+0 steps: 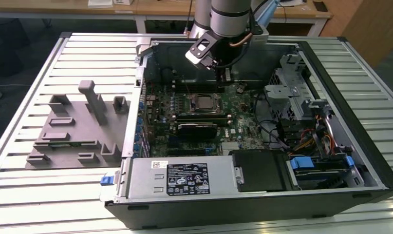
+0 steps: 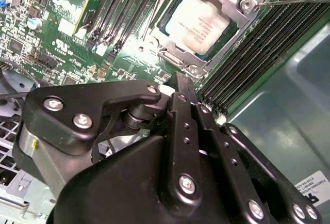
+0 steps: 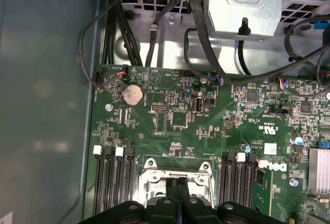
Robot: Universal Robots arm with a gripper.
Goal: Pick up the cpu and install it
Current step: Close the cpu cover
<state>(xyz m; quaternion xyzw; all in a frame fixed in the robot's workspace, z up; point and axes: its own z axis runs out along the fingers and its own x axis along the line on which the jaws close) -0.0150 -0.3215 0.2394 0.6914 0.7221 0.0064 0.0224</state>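
The gripper point(image 1: 219, 67) hangs in the upper middle of the exterior view, inside the open computer case point(image 1: 248, 212), with free room around it above the board. In the first wrist view its fingers point(image 3: 173, 195) are pressed together with nothing between them.

The cpu point(image 1: 202, 102) lies flat in the centre of the board, inside the metal socket frame point(image 2: 170, 53), apart from the gripper point(image 2: 181, 82). In the second wrist view the cpu point(image 2: 195, 21) shows grey print on its silver top. Memory slots point(image 2: 268, 38) flank the frame on both sides.

Cables point(image 1: 293, 131) crowd the exterior view's right. The power supply point(image 1: 144, 178) along the lower edge carries a black label point(image 1: 188, 179) with white print. A grey fixture point(image 1: 73, 129) sits on the slatted table point(image 1: 85, 195) at the exterior view's left.
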